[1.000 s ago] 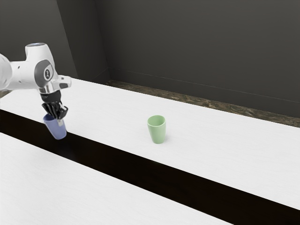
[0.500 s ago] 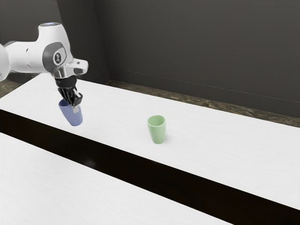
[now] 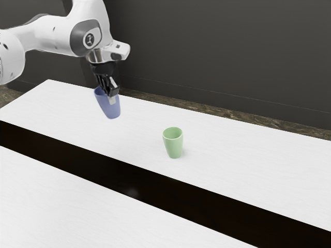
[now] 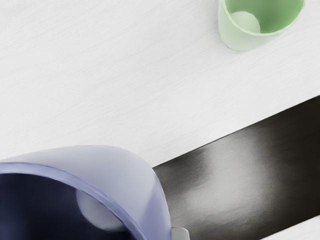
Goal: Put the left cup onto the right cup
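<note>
1. While the blue cup point(image 3: 107, 105) hangs in the air above the table point(image 3: 248, 155), the step in hand is judged to be the carry toward the green cup point(image 3: 172, 142); the stacking is not yet done.
2. The fingers point(image 3: 110, 89) are clenched on the blue cup's rim, gripping its wall from two sides. The cup hangs below them, tilted, with its base swung toward the exterior view's right.
3. The green cup stands upright on the table, mouth up, well apart from the blue cup and toward the exterior view's right.
4. The wrist view places the blue cup point(image 4: 110, 172) just under the hand. The green cup point(image 4: 255, 25) lies ahead across bare white table point(image 4: 100, 75), and a dark strip point(image 4: 240, 175) runs beside the path.
5. The arm point(image 3: 51, 39) enters from the exterior view's left, with the wrist held high and the hand pointing down.
6. The next move calls for travel toward the exterior view's right until the blue cup's base is over the green cup's mouth. The tilt then needs levelling before a straight descent and release. A tilted base could catch the green rim and tip that cup.
</note>
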Robot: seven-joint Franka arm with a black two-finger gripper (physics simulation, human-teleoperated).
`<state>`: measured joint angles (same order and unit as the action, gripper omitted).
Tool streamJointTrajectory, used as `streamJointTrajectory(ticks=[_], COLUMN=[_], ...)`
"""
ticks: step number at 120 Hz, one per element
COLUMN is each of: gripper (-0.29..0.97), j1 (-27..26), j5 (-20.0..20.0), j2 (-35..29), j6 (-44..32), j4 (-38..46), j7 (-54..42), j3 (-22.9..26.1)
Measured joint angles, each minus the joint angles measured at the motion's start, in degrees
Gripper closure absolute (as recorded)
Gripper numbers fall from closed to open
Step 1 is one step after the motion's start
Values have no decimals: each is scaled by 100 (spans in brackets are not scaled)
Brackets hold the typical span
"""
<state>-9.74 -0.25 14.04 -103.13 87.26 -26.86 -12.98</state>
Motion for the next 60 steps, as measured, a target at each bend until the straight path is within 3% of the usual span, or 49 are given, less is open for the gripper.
streamJointTrajectory(ticks=[31,60], gripper=[79,79], j1=[-148,-187], j5=[44,39], j2=[351,1070], j6=[288,661], j4=[-534,-1580], j7=[93,157], j3=[176,499])
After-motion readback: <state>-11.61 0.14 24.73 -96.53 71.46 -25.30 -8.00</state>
